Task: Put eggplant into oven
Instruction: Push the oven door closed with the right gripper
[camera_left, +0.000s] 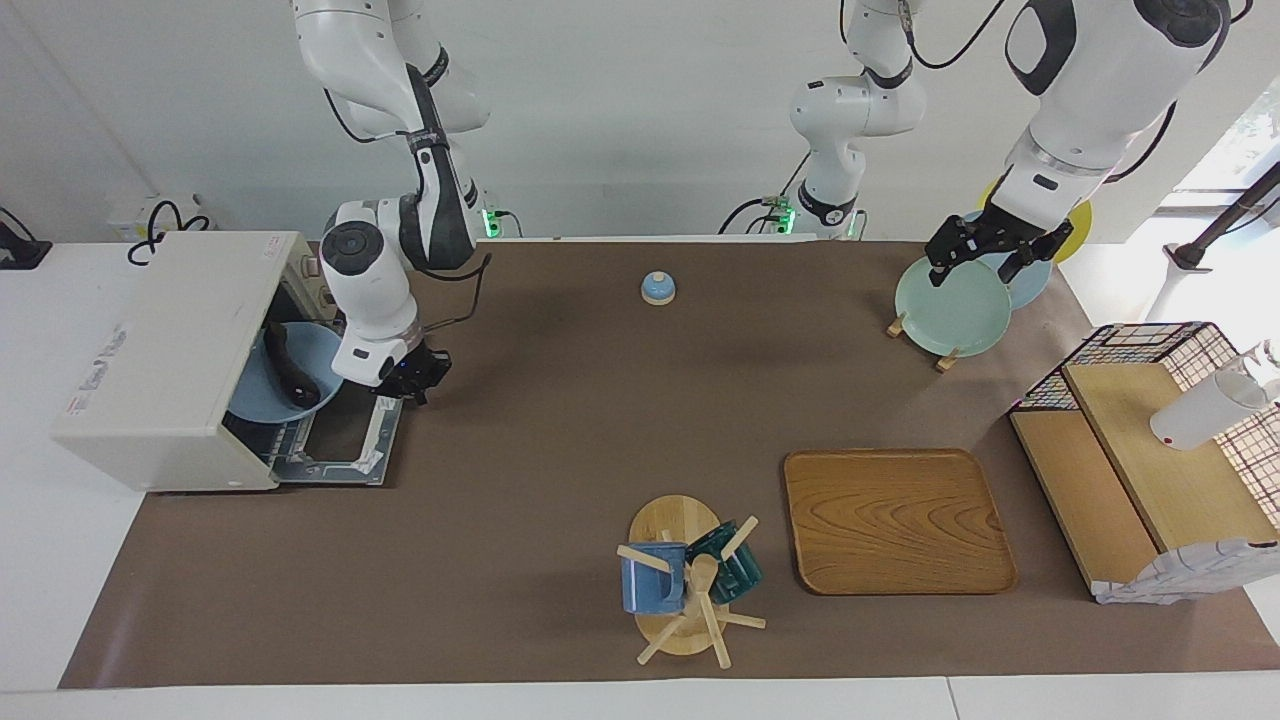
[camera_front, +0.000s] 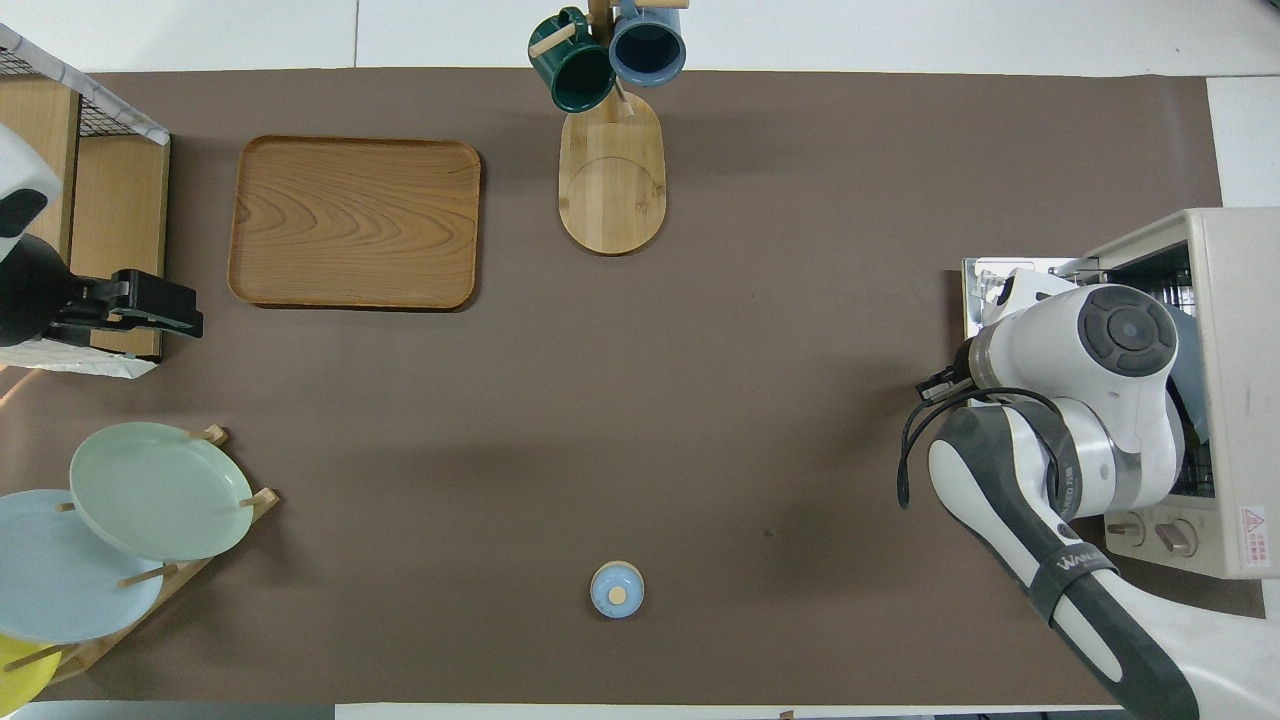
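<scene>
- Brown mat (camera_left: 560, 420) covers the table, with the cream toaster oven (camera_left: 165, 350) at the right arm's end, its door (camera_left: 335, 445) dropped open
- Eggplant (camera_left: 285, 368) lies on a blue plate (camera_left: 255, 400) inside the oven
- Right gripper (camera_left: 418, 375) hangs over the open door; whether its fingers are parted I cannot tell
- Left gripper (camera_left: 985, 255) waits between the plate rack and the wooden shelf, fingers spread wide, holding nothing
</scene>
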